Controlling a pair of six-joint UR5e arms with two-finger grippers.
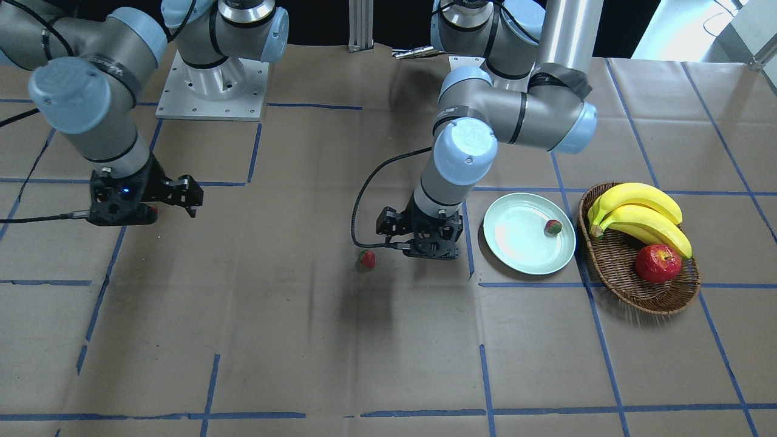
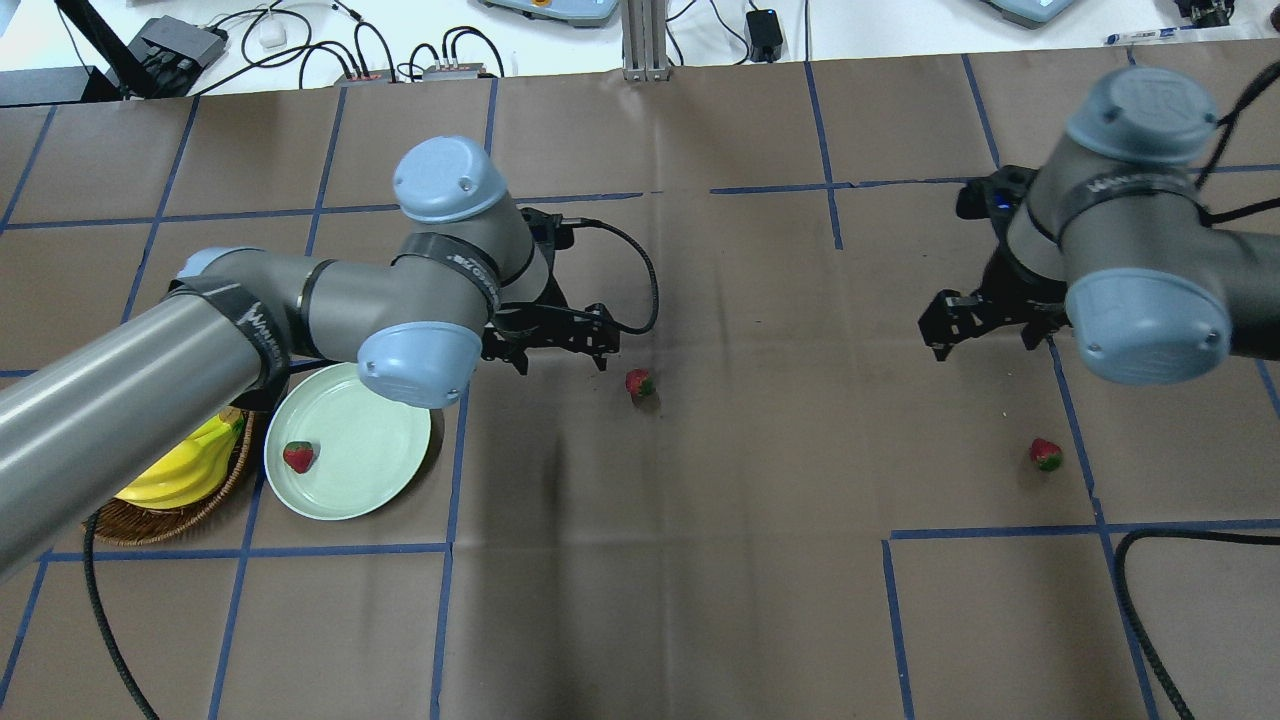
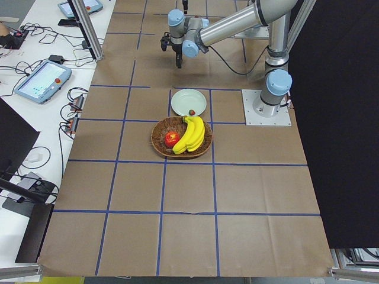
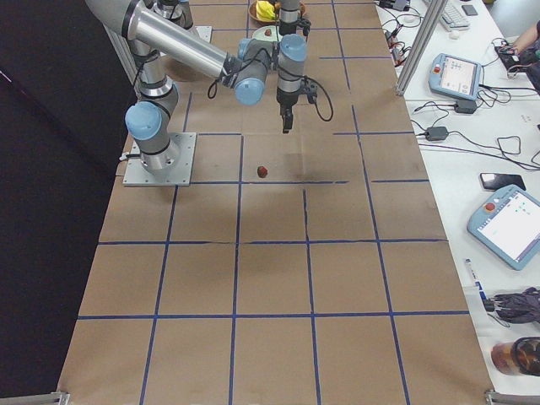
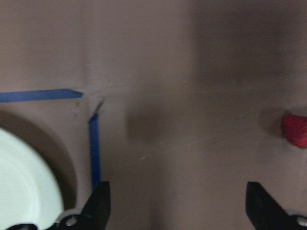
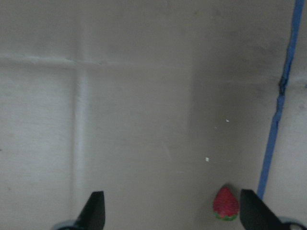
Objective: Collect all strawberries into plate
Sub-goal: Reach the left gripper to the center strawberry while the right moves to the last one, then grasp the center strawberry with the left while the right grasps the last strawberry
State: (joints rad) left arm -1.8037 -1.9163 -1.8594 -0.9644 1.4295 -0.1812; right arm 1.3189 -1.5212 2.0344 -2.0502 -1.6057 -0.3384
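Note:
One strawberry (image 1: 553,227) lies in the mint-green plate (image 1: 516,255), near its rim. A second strawberry (image 2: 639,382) lies on the table just right of my left gripper (image 2: 562,362), which is open and empty, low over the paper between plate and berry. In the left wrist view the berry (image 5: 295,129) is at the right edge and the plate (image 5: 24,191) at the lower left. A third strawberry (image 2: 1046,455) lies in front of my right gripper (image 2: 985,345), open and empty; it also shows in the right wrist view (image 6: 225,203).
A brown wicker basket (image 1: 619,273) with bananas (image 1: 637,212) and a red apple (image 1: 657,263) stands beside the plate. Blue tape lines cross the brown paper. Cables and devices lie along the far table edge (image 2: 400,60).

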